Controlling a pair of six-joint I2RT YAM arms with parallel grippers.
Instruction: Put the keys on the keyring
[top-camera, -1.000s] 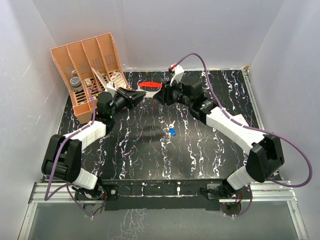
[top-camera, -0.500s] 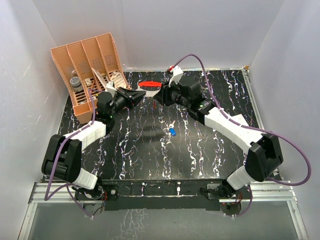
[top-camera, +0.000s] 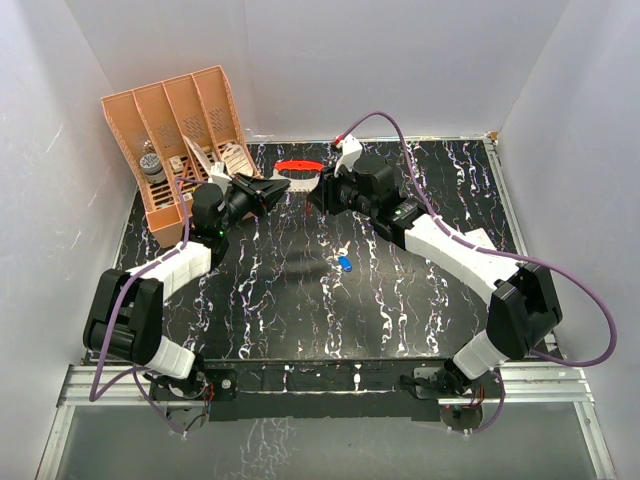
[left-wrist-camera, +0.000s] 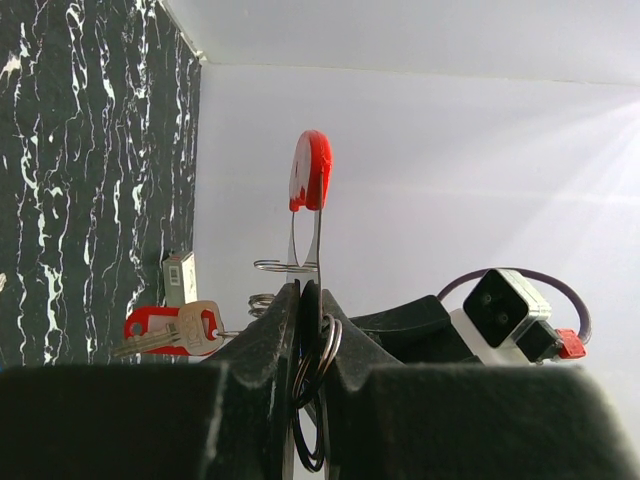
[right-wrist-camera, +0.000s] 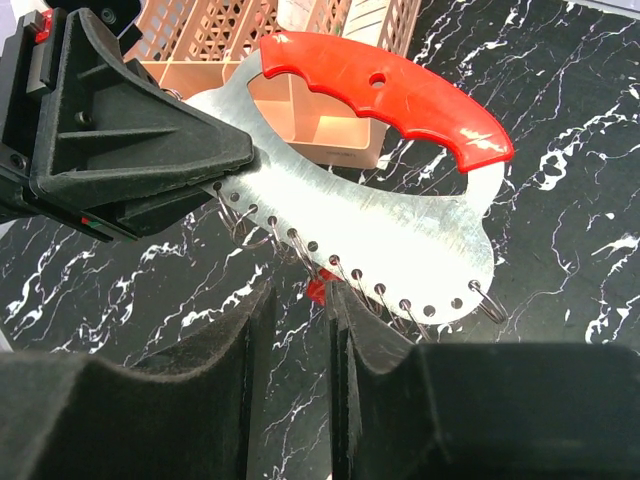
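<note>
While clamping keyring (right-wrist-camera: 380, 225), left claw (left-wrist-camera: 302, 292) — shut

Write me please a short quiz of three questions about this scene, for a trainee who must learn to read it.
1. True or false: the blue key lies on the table, apart from the keyring.
2. What does the left gripper clamp? A. the metal plate of the keyring; B. the blue key; C. nothing at all.
3. Fill the gap: the grip of the keyring is ____ in colour.

Key: 1 true; 2 A; 3 red.
</note>
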